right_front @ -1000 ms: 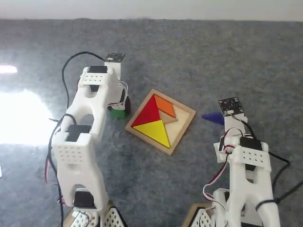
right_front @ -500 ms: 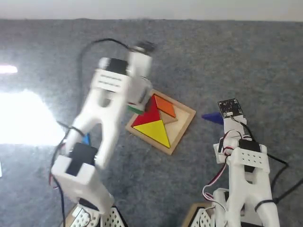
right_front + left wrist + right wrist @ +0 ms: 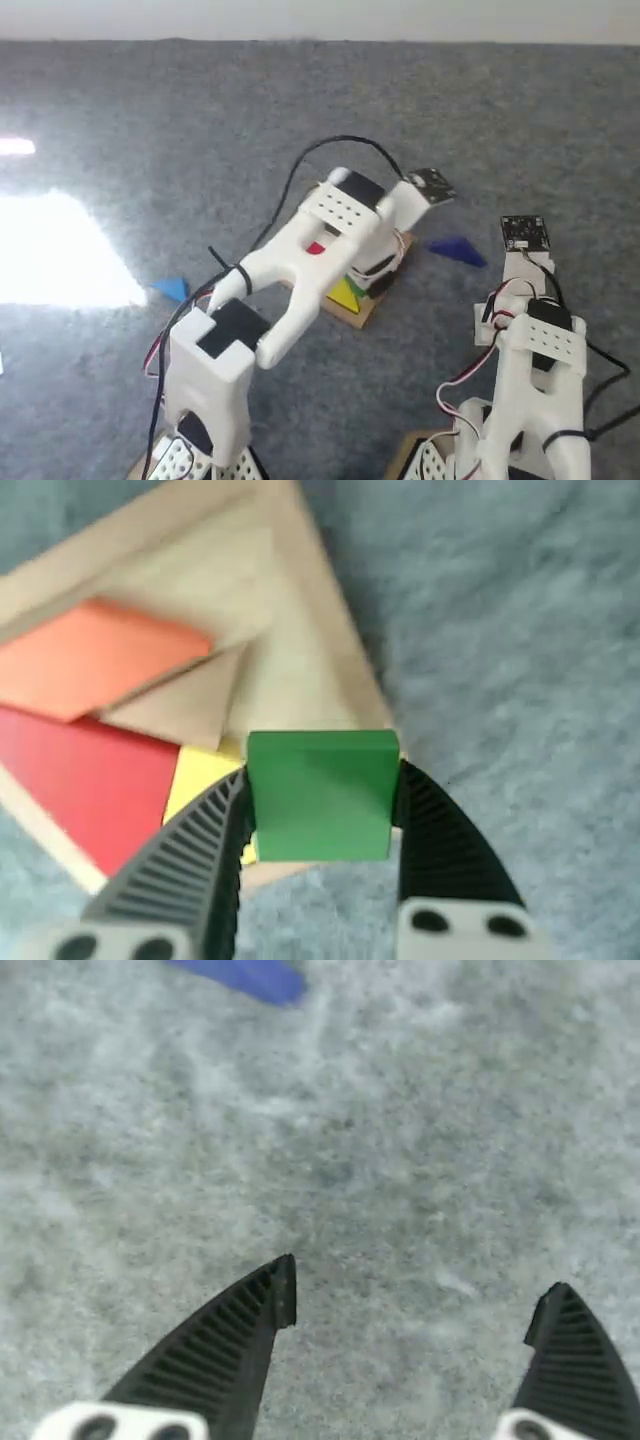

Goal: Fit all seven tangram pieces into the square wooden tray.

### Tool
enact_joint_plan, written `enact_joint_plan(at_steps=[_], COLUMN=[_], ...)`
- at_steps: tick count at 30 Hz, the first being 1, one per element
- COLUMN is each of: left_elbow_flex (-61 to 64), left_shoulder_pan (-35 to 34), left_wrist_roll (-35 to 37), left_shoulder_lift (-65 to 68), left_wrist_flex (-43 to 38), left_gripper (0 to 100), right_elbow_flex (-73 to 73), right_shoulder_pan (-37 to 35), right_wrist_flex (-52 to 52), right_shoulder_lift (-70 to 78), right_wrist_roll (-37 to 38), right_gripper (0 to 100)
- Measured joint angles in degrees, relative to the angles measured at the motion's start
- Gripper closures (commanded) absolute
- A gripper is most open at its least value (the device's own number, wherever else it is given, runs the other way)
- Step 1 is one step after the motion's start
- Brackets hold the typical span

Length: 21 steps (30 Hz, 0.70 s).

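Left gripper (image 3: 320, 780) of mine is clamped on the green square (image 3: 318, 810) above the tray (image 3: 335, 645) corner beside the yellow triangle (image 3: 200, 775); placement is in hand, and I judge the next move calls for lowering it squarely into the bare gap.

The square piece (image 3: 320, 795) is bright green, and the fingers (image 3: 195, 850) of the left gripper (image 3: 320, 780) beside it are black with little ridges, like the fingers (image 3: 225, 1345) of the right gripper (image 3: 415, 1295). The wooden tray (image 3: 300, 650) is pale tan, with an orange piece (image 3: 100, 670), a red piece (image 3: 90, 780) and a yellow piece (image 3: 195, 775) in it. The table cover (image 3: 150, 110) is speckled grey with a dark blue piece (image 3: 457, 250) and a light blue piece (image 3: 170, 290) on it, and the left arm (image 3: 330, 225) and right arm (image 3: 540, 350) are white with black parts.
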Motion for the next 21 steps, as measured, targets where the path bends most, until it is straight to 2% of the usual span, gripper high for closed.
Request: enact_joint_plan(at_steps=[4,12,21], left_elbow_flex=[0.00,0.00,0.00], left_shoulder_pan=[1.41,0.44,-1.05], left_wrist_roll=[-2.46,-5.27,-5.71], left_shoulder_lift=[0.53,0.62,0.62], left_wrist_flex=[-1.67,-2.29,-3.08], left_gripper=[93,76,75], right_elbow_flex=[0.00,0.00,0.00], right_shoulder_pan=[0.00,0.00,-0.70], right_wrist_flex=[0.00,0.00,0.00], right_shoulder_lift=[0.00,0.00,0.00], right_wrist_roll=[0.00,0.00,0.00], right_gripper=[63.4,63.4,63.4])
